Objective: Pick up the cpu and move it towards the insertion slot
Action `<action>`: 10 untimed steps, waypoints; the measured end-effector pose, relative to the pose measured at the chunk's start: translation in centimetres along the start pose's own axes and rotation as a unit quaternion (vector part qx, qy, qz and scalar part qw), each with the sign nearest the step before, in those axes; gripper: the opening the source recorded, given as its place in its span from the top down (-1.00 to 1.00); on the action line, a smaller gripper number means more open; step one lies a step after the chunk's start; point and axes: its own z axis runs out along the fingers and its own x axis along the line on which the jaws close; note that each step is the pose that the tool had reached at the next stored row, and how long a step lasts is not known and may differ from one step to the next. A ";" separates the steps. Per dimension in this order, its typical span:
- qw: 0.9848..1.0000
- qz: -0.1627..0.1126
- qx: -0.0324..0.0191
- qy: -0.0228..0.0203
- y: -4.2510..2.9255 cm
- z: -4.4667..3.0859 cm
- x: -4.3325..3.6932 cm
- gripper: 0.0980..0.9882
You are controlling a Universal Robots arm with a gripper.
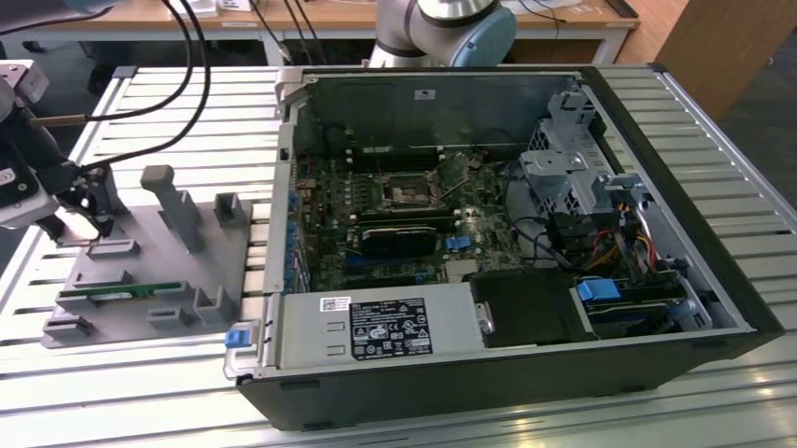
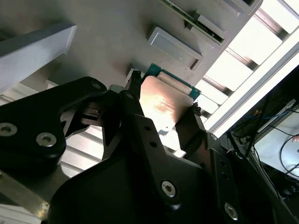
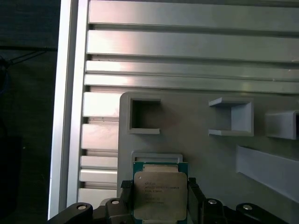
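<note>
Exterior view: the black claw (image 1: 77, 222) hangs over a grey plastic fixture tray (image 1: 137, 266). The shiny square insertion slot (image 1: 409, 191) lies well apart from it, inside the open black computer case (image 1: 498, 392). Second wrist view: its fingers (image 2: 132, 91) pinch the flat silvery cpu (image 2: 163, 105) between them. First wrist view: cpu (image 3: 160, 193) clamped, tray beneath.

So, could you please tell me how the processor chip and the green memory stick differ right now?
The chip is square with a silvery top; the memory stick is long, thin and green. The chip sits between the gripper's fingers, while the memory stick lies untouched in its holder. Both are at the grey tray, outside the computer case.
</note>
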 end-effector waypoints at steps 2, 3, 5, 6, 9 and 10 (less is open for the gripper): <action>1.000 0.000 0.000 0.000 0.04 -0.07 0.00 0.00; 1.000 0.000 0.000 0.000 0.07 -0.11 0.00 0.00; 1.000 0.000 0.000 0.000 0.08 -0.22 0.01 0.00; 1.000 0.000 0.000 0.000 0.09 -0.26 0.00 0.00; 1.000 0.000 0.000 0.000 0.16 -0.39 0.00 0.00; 1.000 0.000 0.000 0.000 0.18 -0.44 0.00 0.00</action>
